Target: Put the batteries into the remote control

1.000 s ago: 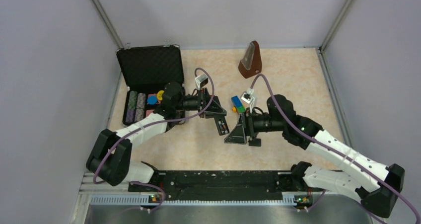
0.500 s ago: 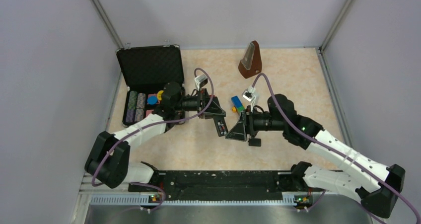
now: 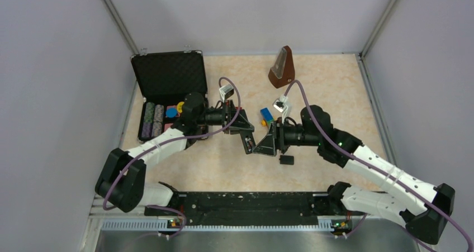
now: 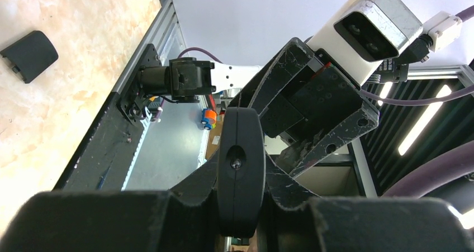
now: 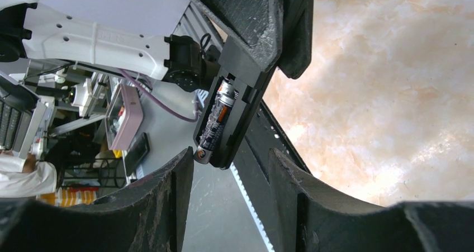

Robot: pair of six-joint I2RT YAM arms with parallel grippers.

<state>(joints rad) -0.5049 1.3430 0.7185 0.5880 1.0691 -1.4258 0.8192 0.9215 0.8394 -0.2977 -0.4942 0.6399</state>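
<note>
Above the beige desk (image 3: 335, 95), left jaws clamp the remote control (image 3: 250, 143) midair by its middle, batteries (image 5: 215, 118) showing in its open bay. Right jaws gape empty just beside it. Light, stiff, slick plastic, probably: grip firmly, clear of the bay.

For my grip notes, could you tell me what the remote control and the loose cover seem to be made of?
The remote control looks like matte black plastic: dull, moulded compartment edges. The cover likely matches: same dark, unglossy surface, rounded corners.
</note>
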